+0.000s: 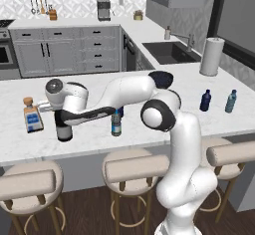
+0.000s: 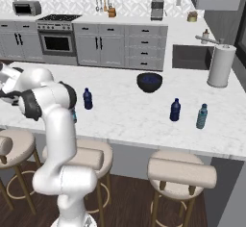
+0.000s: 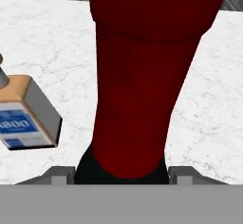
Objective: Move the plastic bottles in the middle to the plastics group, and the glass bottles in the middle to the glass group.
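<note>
Wine bottle, its red neck large in the hand view, stands at left centre of the left base view on the white table, pinched by the end effector. Just left sits a square blue-labelled bottle.

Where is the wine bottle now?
In the left base view the wine bottle stands at the counter's left, under the gripper, just right of the square bottle.
</note>
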